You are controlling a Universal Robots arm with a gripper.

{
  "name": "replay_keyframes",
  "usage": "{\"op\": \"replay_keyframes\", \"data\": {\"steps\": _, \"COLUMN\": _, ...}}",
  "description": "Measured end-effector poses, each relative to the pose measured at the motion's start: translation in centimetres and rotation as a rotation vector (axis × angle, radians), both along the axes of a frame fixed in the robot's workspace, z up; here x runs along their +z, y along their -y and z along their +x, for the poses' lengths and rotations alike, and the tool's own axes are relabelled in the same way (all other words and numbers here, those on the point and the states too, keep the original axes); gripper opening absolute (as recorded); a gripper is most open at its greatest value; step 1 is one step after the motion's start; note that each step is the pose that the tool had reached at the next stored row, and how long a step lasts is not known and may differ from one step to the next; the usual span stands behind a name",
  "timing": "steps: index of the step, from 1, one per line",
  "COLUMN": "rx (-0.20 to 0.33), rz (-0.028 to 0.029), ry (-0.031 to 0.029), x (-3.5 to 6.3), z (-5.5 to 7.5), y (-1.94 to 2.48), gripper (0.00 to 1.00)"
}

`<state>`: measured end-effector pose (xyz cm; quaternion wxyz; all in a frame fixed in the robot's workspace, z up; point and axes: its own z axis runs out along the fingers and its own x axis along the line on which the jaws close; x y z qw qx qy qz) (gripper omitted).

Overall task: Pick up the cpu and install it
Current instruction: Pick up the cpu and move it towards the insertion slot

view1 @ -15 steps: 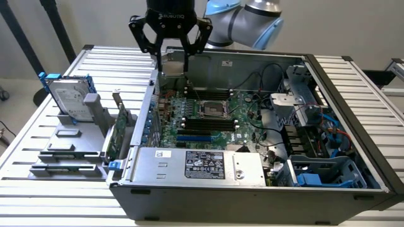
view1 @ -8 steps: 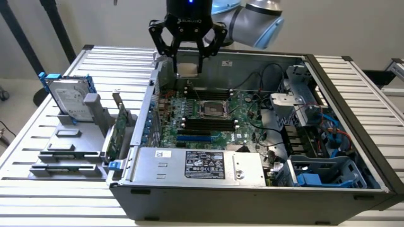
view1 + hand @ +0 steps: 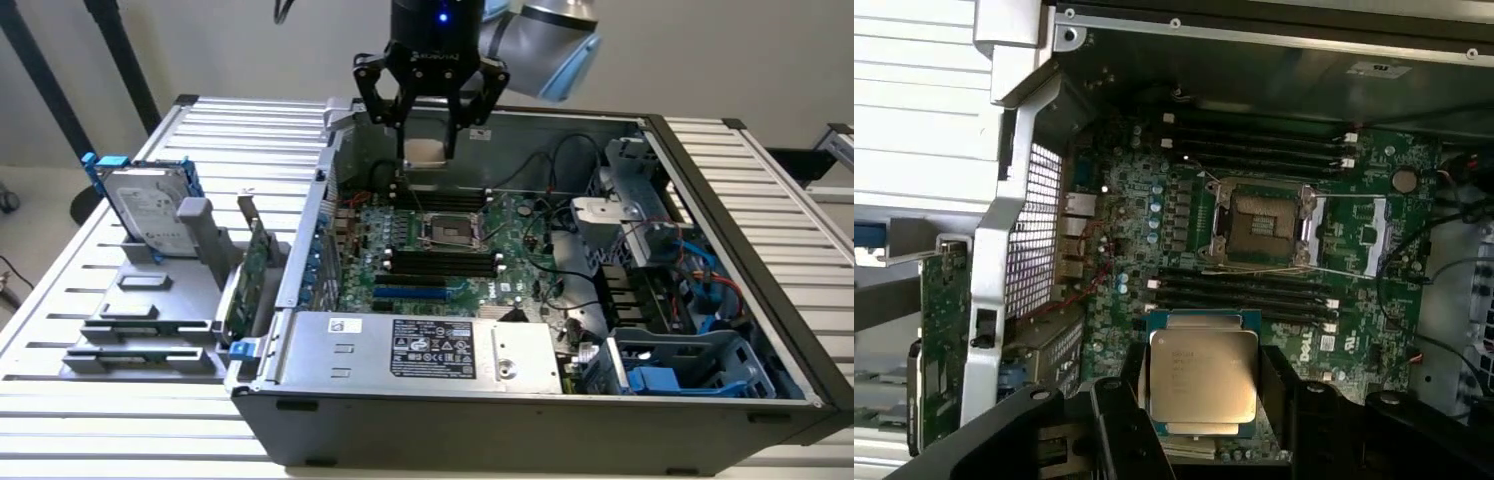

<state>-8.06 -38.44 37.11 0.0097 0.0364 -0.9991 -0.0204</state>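
The cpu (image 3: 426,153), a small flat square chip with a dull silver top, hangs in the air above the back of the open computer case (image 3: 534,420). My gripper (image 3: 427,148) is shut on it, one black finger on each side. In the wrist view the cpu (image 3: 1202,385) sits between the fingers (image 3: 1116,410), over the green motherboard (image 3: 1354,300). The empty cpu socket (image 3: 451,232) with its metal frame lies on the motherboard below and nearer the front. In the wrist view the socket (image 3: 1262,225) shows its bare contact field between two banks of memory slots.
A silver hard drive in blue brackets (image 3: 144,210) and a long green expansion card (image 3: 248,270) stand on a grey rack at the exterior view's left. The power supply (image 3: 420,345) fills the case front. Black cables (image 3: 574,160) and drive cages (image 3: 667,260) crowd the exterior view's right.
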Motion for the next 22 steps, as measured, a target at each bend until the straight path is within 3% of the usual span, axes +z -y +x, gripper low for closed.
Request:
{"op": "replay_keyframes", "data": {"steps": 15, "rx": 0.000, "rz": 0.0000, "ry": -0.0001, "x": -2.74, "z": 1.7, "y": -3.40, "gripper": 0.55}}
{"op": "replay_keyframes", "data": {"steps": 22, "rx": -0.006, "rz": 0.0007, "ry": -0.0002, "x": -4.02, "z": 2.3, "y": -4.14, "gripper": 0.55}}
